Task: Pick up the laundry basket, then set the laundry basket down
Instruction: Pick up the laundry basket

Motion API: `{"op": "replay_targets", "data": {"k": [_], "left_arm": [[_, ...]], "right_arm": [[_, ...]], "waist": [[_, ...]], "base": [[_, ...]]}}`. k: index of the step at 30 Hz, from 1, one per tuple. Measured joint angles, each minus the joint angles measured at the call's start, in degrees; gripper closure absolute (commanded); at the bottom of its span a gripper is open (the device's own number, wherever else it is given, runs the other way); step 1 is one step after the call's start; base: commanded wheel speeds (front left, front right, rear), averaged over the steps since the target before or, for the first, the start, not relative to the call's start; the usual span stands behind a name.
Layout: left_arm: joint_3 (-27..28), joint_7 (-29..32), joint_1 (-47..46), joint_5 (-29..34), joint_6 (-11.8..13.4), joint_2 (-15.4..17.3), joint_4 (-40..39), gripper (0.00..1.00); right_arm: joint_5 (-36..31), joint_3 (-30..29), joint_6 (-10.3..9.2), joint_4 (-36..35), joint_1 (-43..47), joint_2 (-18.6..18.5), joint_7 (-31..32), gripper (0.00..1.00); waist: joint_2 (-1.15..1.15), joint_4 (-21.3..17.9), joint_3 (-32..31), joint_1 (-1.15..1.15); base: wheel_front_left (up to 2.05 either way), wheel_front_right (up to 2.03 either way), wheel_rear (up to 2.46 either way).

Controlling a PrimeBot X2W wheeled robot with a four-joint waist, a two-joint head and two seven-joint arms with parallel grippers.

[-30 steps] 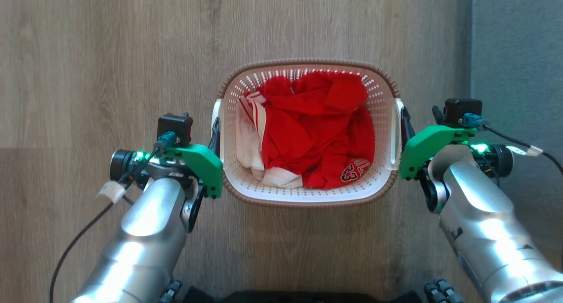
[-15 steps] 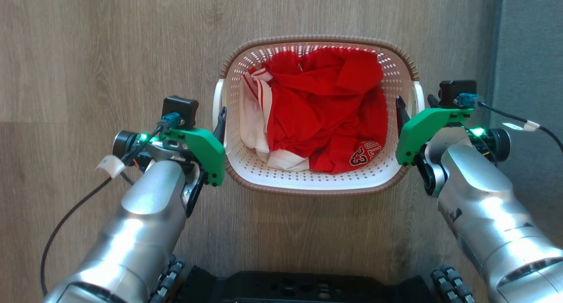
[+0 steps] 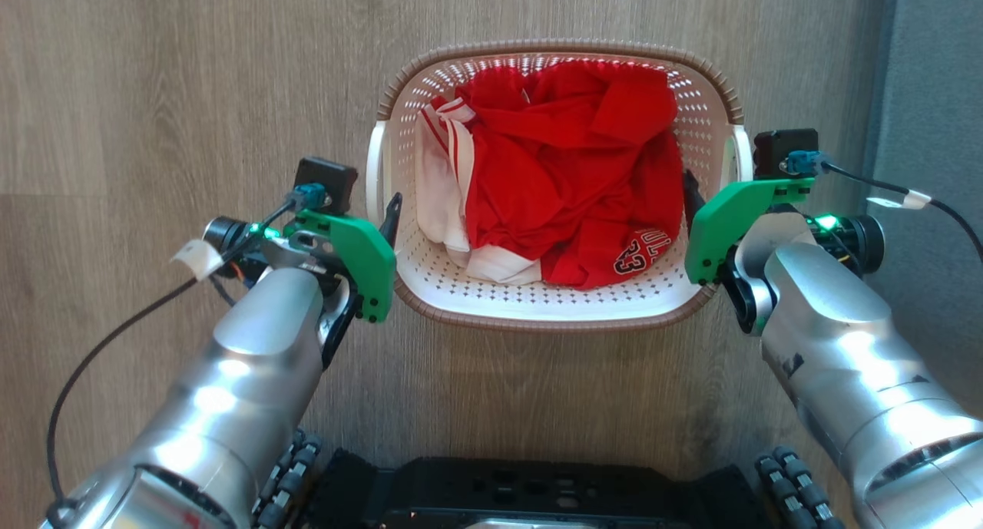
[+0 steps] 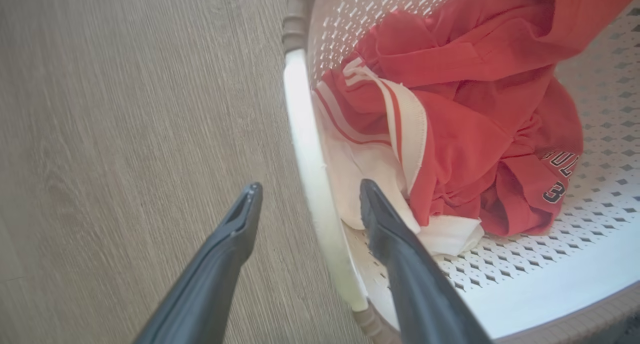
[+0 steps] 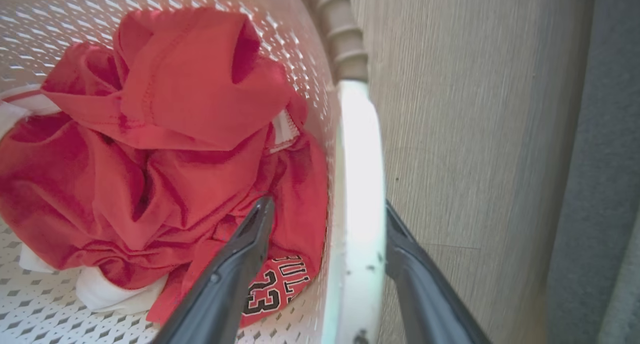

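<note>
Down on the wooden floor [image 3: 153,91], the laundry basket [image 3: 553,322] sits unlifted. Both pairs of fingers, beside its handles a second ago, now straddle them: left fingers [image 4: 239,224] and right fingers [image 5: 247,244] spread wide, not yet pinching. Closing comes next, I'd say. Red jersey [image 5: 280,284] reads "BULL" and "23".

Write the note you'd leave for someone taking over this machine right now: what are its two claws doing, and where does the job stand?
Left gripper: open, fingers astride the left handle, not clamped.
Right gripper: open, astride the right handle, outer finger against it.
The laundry basket, with red and white clothes inside, is between the arms on the wood floor; not lifted.
Done: both grippers placed. Left: close, lift, set down.
</note>
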Motion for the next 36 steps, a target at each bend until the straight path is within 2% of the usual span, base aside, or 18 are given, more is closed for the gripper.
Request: {"op": "replay_targets", "data": {"k": [14,34,35,36], "left_arm": [[-6.5,1.4,-4.3,-5.1,0.2,0.0,1.2,0.00],[-13.9,4.3,-6.9,-13.6,0.9,0.0,0.2,0.00],[-14.2,4.6,-6.9,-14.1,0.9,0.0,0.1,0.08],[-14.5,4.9,-7.0,-14.6,0.9,0.0,0.0,0.55]], "right_arm": [[1.2,2.4,0.00,2.9,-3.6,0.0,2.9,0.00],[1.6,3.7,0.00,5.0,-5.8,-0.1,2.8,0.00],[1.6,3.7,0.00,5.0,-5.8,-0.1,2.8,0.07],[1.6,3.8,0.00,5.1,-5.8,-0.1,2.8,0.51]], "waist": [[0.00,0.2,3.0,0.00],[0.00,1.0,6.0,0.00],[0.00,1.1,6.1,0.00],[0.00,1.1,6.1,0.00]], "base": [[0.00,0.00,0.00],[0.00,0.00,0.00],[0.00,0.00,0.00],[0.00,0.00,0.00]]}}
